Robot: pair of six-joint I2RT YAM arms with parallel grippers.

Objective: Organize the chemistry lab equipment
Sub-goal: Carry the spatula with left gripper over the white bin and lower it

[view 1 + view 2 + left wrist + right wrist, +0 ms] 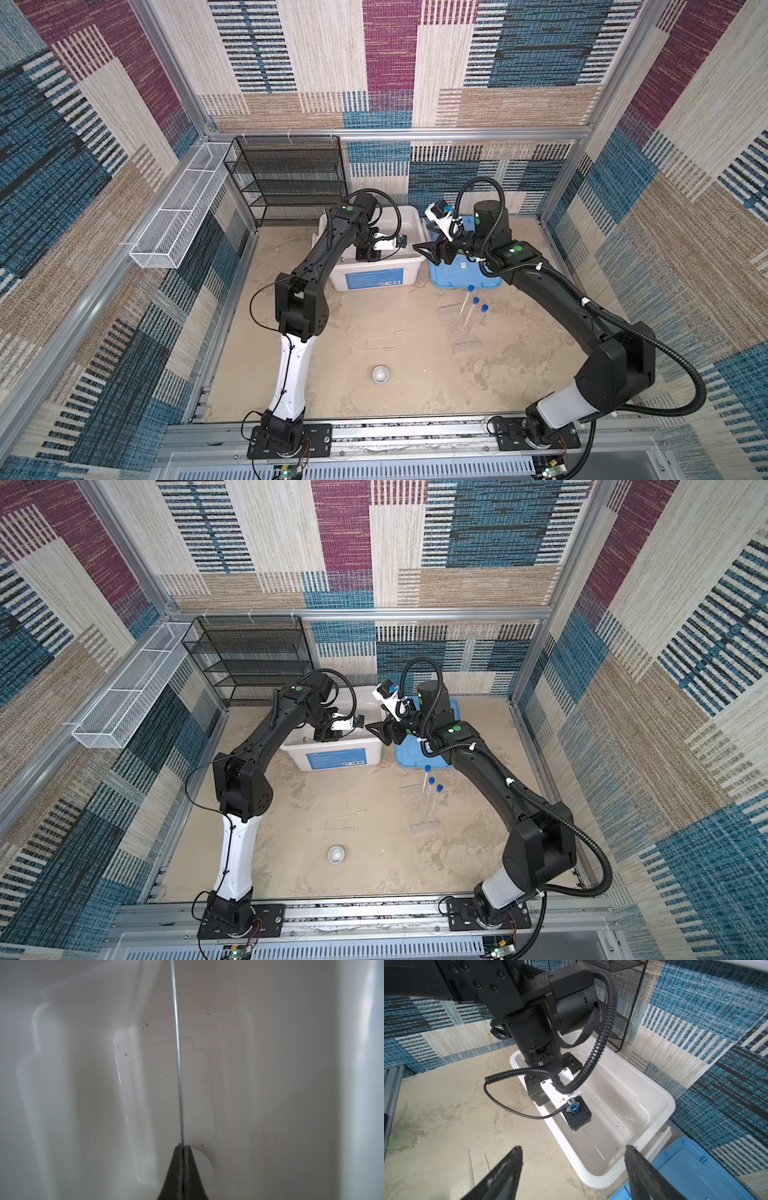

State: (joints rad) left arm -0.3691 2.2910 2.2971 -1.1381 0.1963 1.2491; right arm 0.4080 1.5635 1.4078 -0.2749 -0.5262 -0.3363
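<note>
My left gripper [182,1148] is down inside the white bin [409,214], jaws pressed together on the thin rod [177,1053]. The rod runs straight out from the tips above the bin floor, with bin walls on either side of it. A round white shape [204,1165] lies on that floor right by the tips, partly hidden.

My right gripper [573,1147] hangs over the bin's right-hand rim, jaws wide apart and holding nothing. The blue lid [461,276] lies flat just beside that rim.

The black mesh shelf [286,178] stands against the back wall behind the bin. Between the arms the bench [332,324] is mostly bare. Three blue-capped tubes [471,311] sit in the clear rack [463,345] just in front of the lid. Two pipettes [384,334] lie mid-bench, and a small silver bowl [381,374] sits nearer the front edge.
</note>
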